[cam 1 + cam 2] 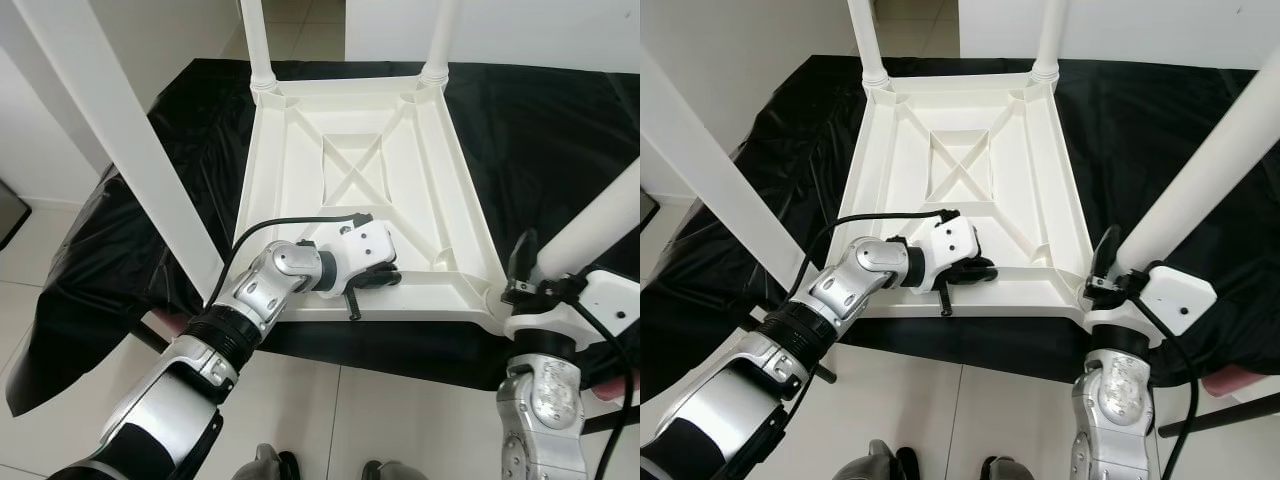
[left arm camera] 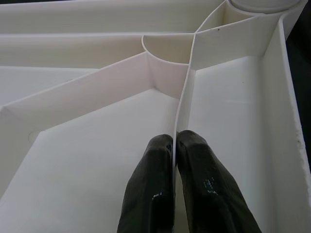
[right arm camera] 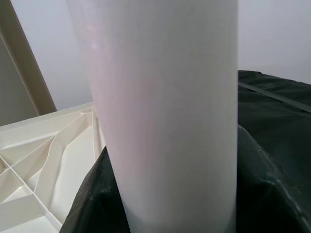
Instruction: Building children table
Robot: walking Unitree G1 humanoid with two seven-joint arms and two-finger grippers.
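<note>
Cloth (image 1: 560, 150), black and glossy, drapes the surface in crinkled folds under everything I see. On it lies the white plastic tabletop (image 1: 365, 190) upside down, smooth and ribbed, with a crossed brace in its middle panel. Round tapered legs stand up from its corners; my right gripper (image 1: 528, 270) wraps its fingers around the near right leg (image 1: 600, 225) just above its socket. My left gripper (image 2: 175, 184) reaches in over the near edge, its matte black fingers pinching a thin upright rib (image 2: 187, 92) between them.
</note>
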